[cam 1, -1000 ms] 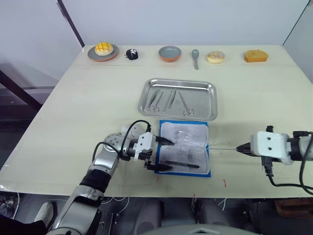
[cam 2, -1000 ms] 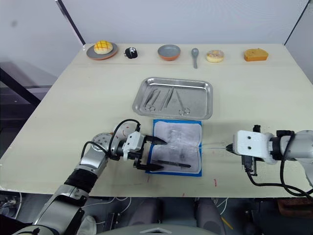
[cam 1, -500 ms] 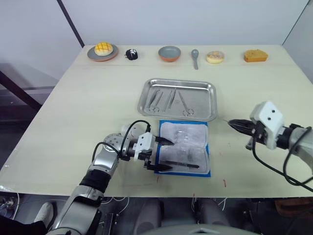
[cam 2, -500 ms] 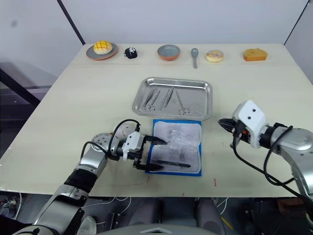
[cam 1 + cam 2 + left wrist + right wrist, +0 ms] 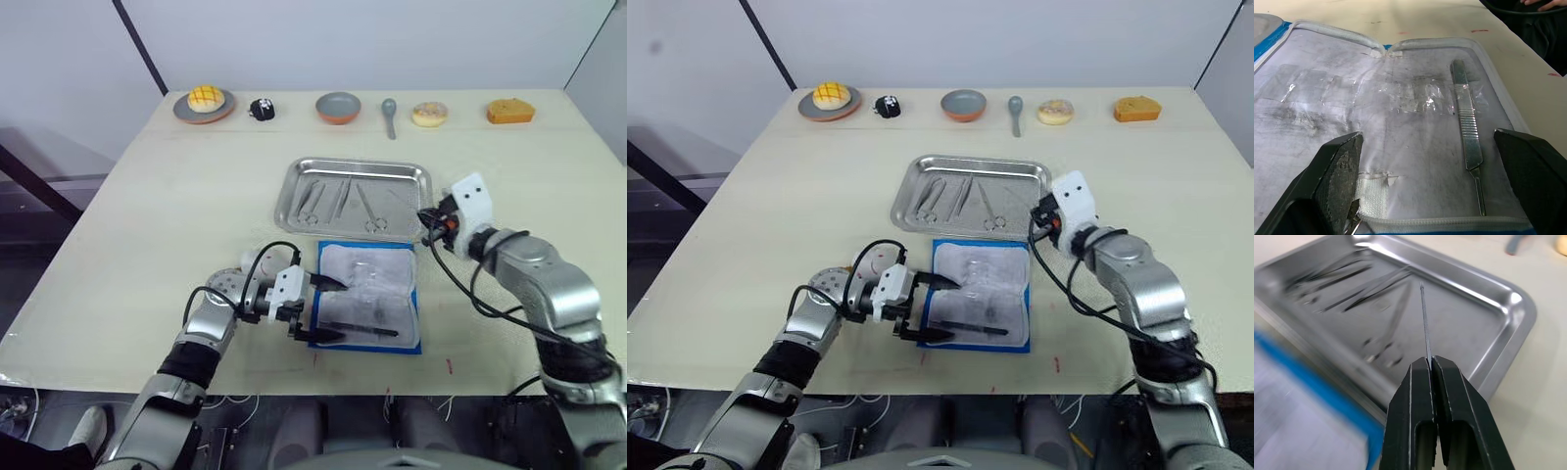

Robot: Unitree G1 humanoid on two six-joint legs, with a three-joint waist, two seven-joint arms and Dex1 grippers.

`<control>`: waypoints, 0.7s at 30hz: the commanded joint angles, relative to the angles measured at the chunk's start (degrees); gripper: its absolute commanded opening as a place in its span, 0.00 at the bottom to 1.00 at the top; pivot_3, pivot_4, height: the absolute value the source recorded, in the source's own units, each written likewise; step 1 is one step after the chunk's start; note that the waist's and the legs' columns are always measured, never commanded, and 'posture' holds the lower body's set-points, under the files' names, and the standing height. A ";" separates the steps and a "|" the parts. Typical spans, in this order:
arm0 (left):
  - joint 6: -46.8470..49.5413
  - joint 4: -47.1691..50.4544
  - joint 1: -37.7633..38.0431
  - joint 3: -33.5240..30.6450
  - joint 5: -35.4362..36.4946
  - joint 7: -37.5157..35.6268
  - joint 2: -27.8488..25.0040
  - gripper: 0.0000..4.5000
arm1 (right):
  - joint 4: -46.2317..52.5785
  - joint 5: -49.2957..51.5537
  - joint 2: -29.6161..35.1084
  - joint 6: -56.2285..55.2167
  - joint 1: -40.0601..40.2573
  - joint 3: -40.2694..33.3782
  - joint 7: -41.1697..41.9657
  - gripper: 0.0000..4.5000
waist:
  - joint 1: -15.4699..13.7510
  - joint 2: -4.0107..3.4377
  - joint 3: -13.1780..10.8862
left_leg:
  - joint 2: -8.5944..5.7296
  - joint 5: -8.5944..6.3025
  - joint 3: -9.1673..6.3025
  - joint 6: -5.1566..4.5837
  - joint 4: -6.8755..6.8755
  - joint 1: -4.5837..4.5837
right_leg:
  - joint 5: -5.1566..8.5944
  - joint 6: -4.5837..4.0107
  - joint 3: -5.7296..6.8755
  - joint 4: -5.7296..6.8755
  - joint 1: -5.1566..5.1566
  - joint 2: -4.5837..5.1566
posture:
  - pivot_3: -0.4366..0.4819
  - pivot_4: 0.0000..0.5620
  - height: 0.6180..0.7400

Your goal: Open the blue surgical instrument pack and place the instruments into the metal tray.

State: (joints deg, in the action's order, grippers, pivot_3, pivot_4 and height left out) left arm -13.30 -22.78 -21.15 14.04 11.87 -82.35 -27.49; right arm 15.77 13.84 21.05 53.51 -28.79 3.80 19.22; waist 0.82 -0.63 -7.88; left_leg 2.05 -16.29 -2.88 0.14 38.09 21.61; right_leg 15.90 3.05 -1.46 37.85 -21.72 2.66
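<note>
The blue surgical instrument pack (image 5: 370, 279) lies open on the table, whitish lining up, just in front of the metal tray (image 5: 359, 164). One slim flat-handled instrument (image 5: 1467, 128) rests on the lining. My left gripper (image 5: 321, 307) stands open at the pack's left edge, both fingers over the lining. Several instruments (image 5: 339, 200) lie in the tray's left and middle. My right gripper (image 5: 428, 217) is shut on a thin metal instrument (image 5: 1424, 319), at the tray's right rim (image 5: 1520, 313), with the tip pointing over the tray floor.
Along the far edge stand a plate with a yellow bun (image 5: 206, 102), a small black object (image 5: 261, 108), a grey-and-orange bowl (image 5: 339, 107), a grey spoon (image 5: 390, 116), a doughnut (image 5: 429, 114) and an orange cake piece (image 5: 510, 112).
My right arm has swung from the table's right front up to the tray's right rim, carrying the thin instrument. The left gripper has stayed open at the pack.
</note>
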 commanded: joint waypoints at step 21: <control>2.55 -1.71 3.51 2.83 -3.07 1.27 -0.55 1.00 | -39.62 -9.92 -15.25 -18.43 -17.00 1.98 -7.48 0.03 | 0.34 -0.09 -0.03 | 0.00 0.00 0.03 0.00 -0.04 0.03 | -0.01 0.00 -0.04 0.05 -0.11 0.00 | 0.48 0.27 0.94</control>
State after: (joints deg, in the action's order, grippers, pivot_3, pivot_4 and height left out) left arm -12.71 -21.02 -19.99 13.82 11.89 -81.19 -27.90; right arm -24.12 4.37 6.08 37.04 -44.33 5.82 11.56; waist 1.16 -0.72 -7.91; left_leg 2.05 -16.29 -2.86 0.14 38.05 21.64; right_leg 15.89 3.04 -1.50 37.89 -21.83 2.66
